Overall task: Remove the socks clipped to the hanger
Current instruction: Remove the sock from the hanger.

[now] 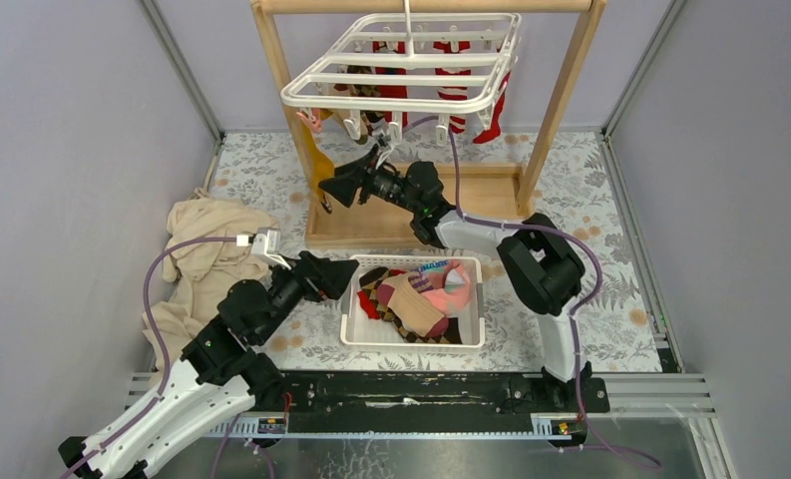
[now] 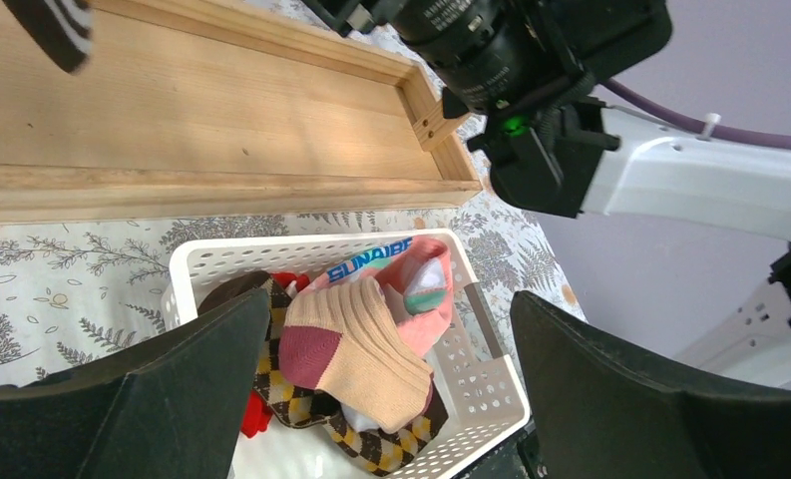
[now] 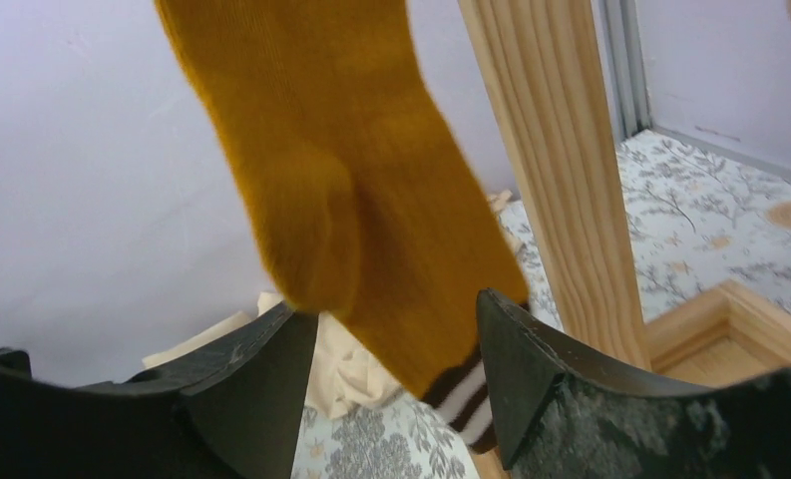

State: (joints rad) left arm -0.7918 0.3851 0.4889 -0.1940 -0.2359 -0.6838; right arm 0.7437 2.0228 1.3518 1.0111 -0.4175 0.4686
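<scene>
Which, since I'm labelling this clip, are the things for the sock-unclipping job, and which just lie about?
Job: white plastic grid hanger; mustard yellow sock between the jaws of the open right gripper; red and red-white striped socks, clipped; white perforated basket holding socks.
Lying about: crumpled cream cloth; floral table cover.

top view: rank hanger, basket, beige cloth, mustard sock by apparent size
1. hanger, largest, though it hangs higher, nearer the camera, which may inflate it.
2. basket and cloth look about alike; not ranking them.
3. mustard sock, smallest.
</scene>
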